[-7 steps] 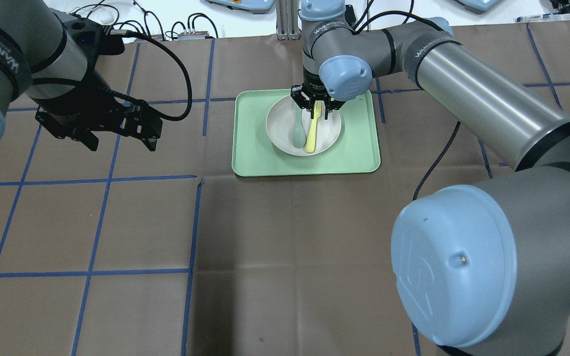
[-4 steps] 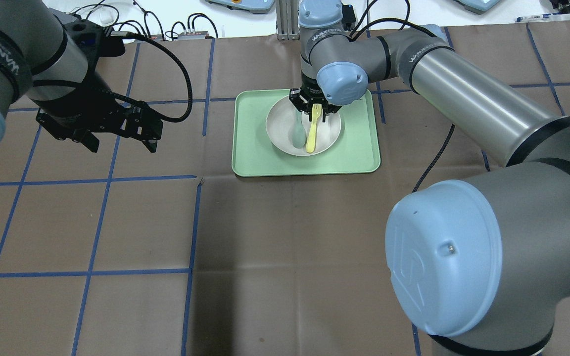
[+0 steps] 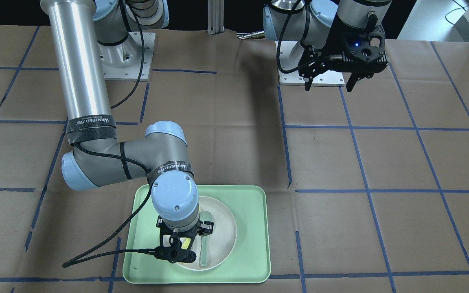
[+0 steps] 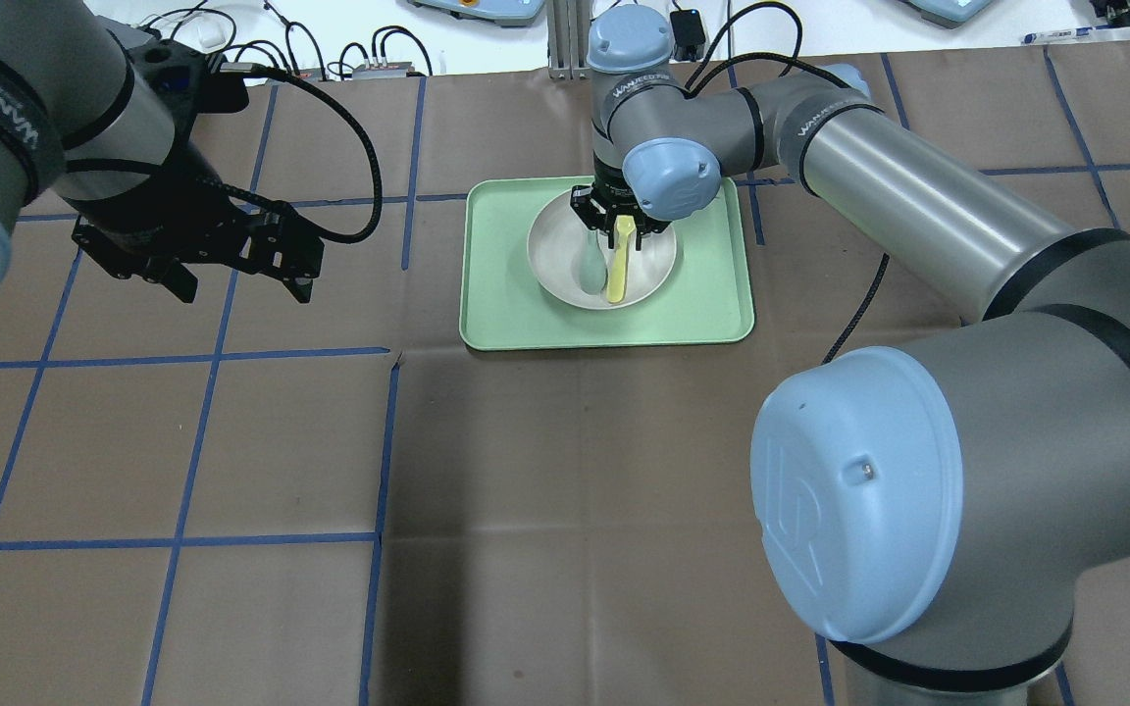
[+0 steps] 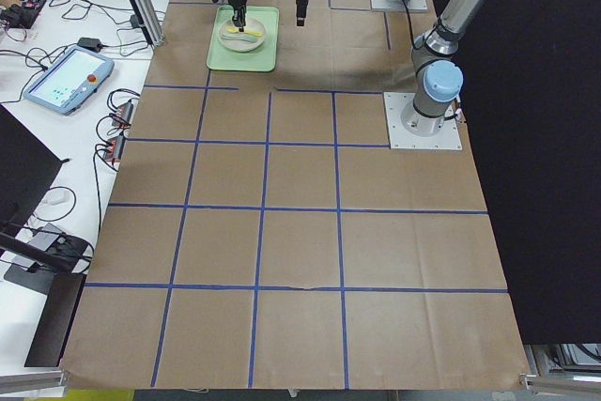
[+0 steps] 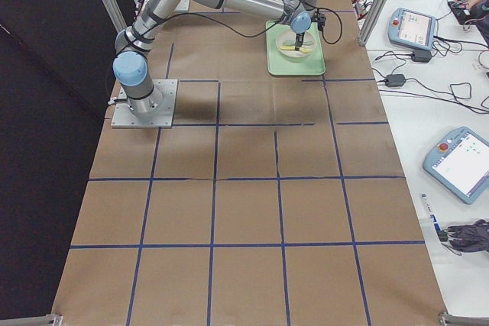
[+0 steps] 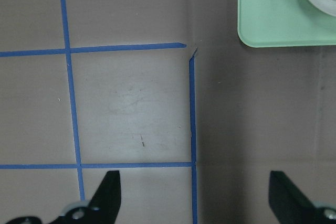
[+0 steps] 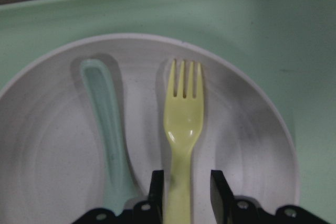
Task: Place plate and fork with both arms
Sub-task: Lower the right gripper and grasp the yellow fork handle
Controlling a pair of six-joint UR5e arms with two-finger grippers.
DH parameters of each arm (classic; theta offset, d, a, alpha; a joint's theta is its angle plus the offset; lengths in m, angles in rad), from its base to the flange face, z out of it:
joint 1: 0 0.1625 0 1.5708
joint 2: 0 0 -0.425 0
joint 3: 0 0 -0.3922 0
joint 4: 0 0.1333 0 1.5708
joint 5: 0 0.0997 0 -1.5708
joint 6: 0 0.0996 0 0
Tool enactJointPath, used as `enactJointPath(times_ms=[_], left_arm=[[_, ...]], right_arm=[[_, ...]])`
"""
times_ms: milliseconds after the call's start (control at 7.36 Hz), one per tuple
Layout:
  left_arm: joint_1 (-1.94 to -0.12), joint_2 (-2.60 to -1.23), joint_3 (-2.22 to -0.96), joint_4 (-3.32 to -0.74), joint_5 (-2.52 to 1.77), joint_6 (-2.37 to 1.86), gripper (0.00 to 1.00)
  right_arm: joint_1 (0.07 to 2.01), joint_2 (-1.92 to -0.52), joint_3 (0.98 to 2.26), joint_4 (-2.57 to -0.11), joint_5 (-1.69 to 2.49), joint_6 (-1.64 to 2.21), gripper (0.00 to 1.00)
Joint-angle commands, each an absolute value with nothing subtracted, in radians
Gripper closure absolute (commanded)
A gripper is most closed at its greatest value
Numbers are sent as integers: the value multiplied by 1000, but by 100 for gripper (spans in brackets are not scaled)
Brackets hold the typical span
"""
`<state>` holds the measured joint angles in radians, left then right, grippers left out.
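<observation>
The off-white plate [image 4: 653, 257] sits in the mint-green tray [image 4: 501, 294]. The pale-yellow fork [image 4: 616, 270] lies in the plate next to a grey-green spoon [image 4: 590, 267]. My right gripper [image 4: 621, 226] is down over the plate. In the right wrist view its fingers [image 8: 220, 188] stand on either side of the fork's handle [image 8: 181, 129], with a small gap on one side, so the gripper [image 8: 186, 182] is open. My left gripper [image 4: 246, 284] hangs open and empty above the table, well left of the tray. Its fingers [image 7: 109, 191] are spread wide.
Brown paper with blue tape lines [image 4: 384, 441] covers the table. The right arm's elbow [image 4: 879, 490] looms at the front right in the overhead view. Cables and boxes [image 4: 369, 69] lie past the far edge. The tray's corner [image 7: 268, 19] shows in the left wrist view.
My right gripper has come down towards the plate, its fingers now astride the fork's handle. The fork, spoon and plate have not moved. The left arm is still.
</observation>
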<state>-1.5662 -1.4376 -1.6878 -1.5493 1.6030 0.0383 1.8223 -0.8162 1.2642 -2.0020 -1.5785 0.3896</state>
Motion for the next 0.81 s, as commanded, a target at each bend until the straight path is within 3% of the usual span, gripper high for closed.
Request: enactJointPath(times_ms=[0, 679], left_arm=[[-1566, -1437, -1689, -1549, 1603, 38, 0], [-1565, -1434, -1692, -1560, 1608, 29, 0]], right_arm=[[1830, -801, 1264, -2003, -1578, 390, 58], [1832, -792, 1264, -2003, -1586, 390, 62]])
